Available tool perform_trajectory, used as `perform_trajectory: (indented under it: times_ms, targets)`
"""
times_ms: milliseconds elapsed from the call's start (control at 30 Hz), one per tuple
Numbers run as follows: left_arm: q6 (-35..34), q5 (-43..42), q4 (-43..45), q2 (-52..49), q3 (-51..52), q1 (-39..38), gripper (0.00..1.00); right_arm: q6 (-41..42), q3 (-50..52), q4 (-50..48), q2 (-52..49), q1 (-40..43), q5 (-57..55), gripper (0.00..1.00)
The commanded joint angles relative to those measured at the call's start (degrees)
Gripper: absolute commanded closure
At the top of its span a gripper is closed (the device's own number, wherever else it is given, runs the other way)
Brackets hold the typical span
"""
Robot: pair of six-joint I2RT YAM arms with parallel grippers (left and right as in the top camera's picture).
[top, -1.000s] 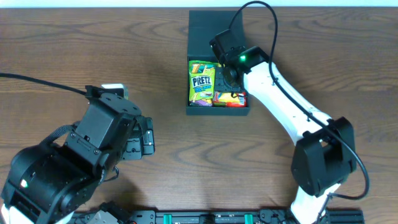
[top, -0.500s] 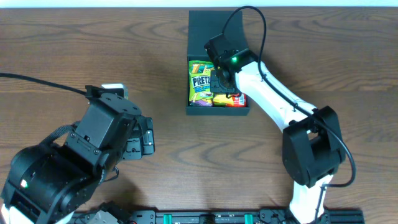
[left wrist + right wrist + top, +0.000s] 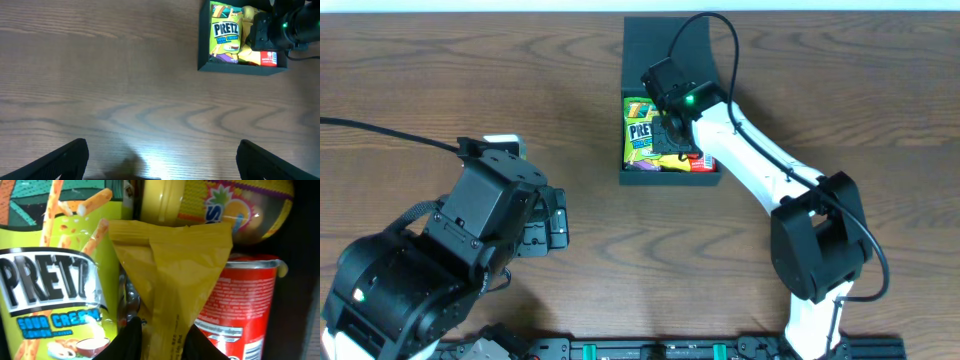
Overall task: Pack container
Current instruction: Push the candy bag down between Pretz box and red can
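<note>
Yellow packet [image 3: 170, 280], pinched in my right pincer [image 3: 162, 342], rests over the red can [image 3: 240, 310], so once released it may stick up and block the lid [image 3: 645, 50] of the container [image 3: 650, 179].

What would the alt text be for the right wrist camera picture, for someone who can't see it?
A crumpled yellow packet lies between the right gripper's dark fingertips, over packed snacks: a green Pretz bag on the left, a red can on the right, a yellow can above.

Brown wood-grain table [image 3: 440, 60] fills view. Pale strip [image 3: 470, 5] along table's far edge. Black rail [image 3: 660, 350] at near edge. Soft glare [image 3: 150, 155] on tabletop.
</note>
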State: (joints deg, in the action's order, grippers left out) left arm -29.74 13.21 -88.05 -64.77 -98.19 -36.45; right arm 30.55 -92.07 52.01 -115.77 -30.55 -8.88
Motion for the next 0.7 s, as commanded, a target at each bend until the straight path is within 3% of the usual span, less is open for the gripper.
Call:
perform_trajectory:
  times_ms: [0,133,300,400,500,667]
  targets:
    - [0.59,-0.2,0.0,0.02,-0.55,0.04,0.05,-1.07,0.28,0.31,0.0,-0.35,-4.24,0.71]
    - [0.59,-0.2,0.0,0.02,-0.55,0.04,0.05,-1.05,0.28,1.57,2.19,-0.35,-3.87,0.64]
    - [0.59,-0.2,0.0,0.02,-0.55,0.04,0.05,-1.05,0.28,3.91,5.95,-0.55,-2.19,0.66]
    - [0.59,-0.2,0.0,0.02,-0.55,0.04,0.05,-1.05,0.28,4.61,7.63,-0.79,-2.16,0.76]
    - [0.59,-0.2,0.0,0.02,-0.55,0.04,0.05,-1.07,0.31,4.61,7.87,-0.79,-2.05,0.77]
    - [0.59,-0.2,0.0,0.02,-0.55,0.04,0.05,-1.07,0.33,5.03,7.85,-0.68,-2.27,0.87]
